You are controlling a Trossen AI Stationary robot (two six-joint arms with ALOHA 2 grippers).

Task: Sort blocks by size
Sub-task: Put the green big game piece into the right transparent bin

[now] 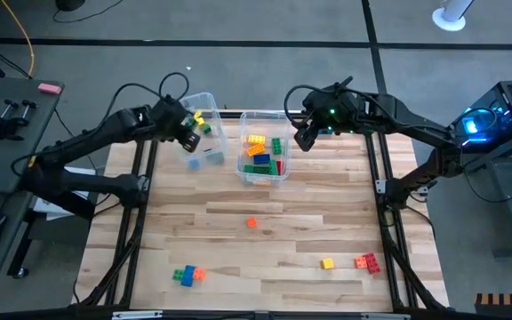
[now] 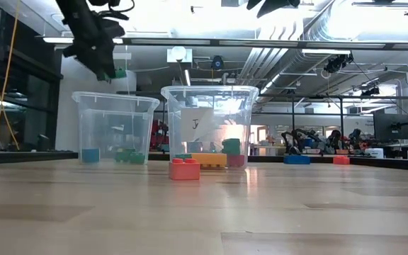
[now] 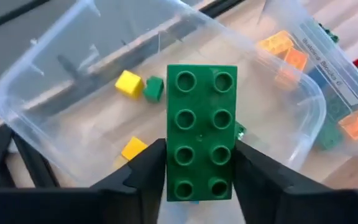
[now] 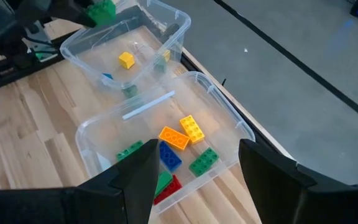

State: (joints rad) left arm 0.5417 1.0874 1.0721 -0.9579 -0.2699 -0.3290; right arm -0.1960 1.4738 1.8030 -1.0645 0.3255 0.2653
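Observation:
My left gripper [image 1: 188,135] is shut on a long green block [image 3: 201,130] with two rows of studs. It hangs above the left clear bin [image 1: 204,100], which holds small yellow, green and blue blocks. My right gripper [image 4: 194,168] stands open and holds nothing, raised over the far right side of the right clear bin [image 1: 265,178]. That bin holds longer yellow, orange, green, blue and red blocks. Loose blocks lie on the table: orange [image 1: 252,222], a blue-orange-green group [image 1: 187,275], yellow [image 1: 327,263] and red [image 1: 366,261]. My left gripper pinches the green block's two long sides [image 3: 169,177] between its two fingers, near one end of the block. The block runs out forward along the fingers, its studded face toward the wrist camera. It is lifted clear, high above the left bin [image 2: 115,124].
The two bins stand side by side at the table's far edge. Bare wood lies between them and the loose blocks near the front. Dark frame bars run along the table's left and right edges.

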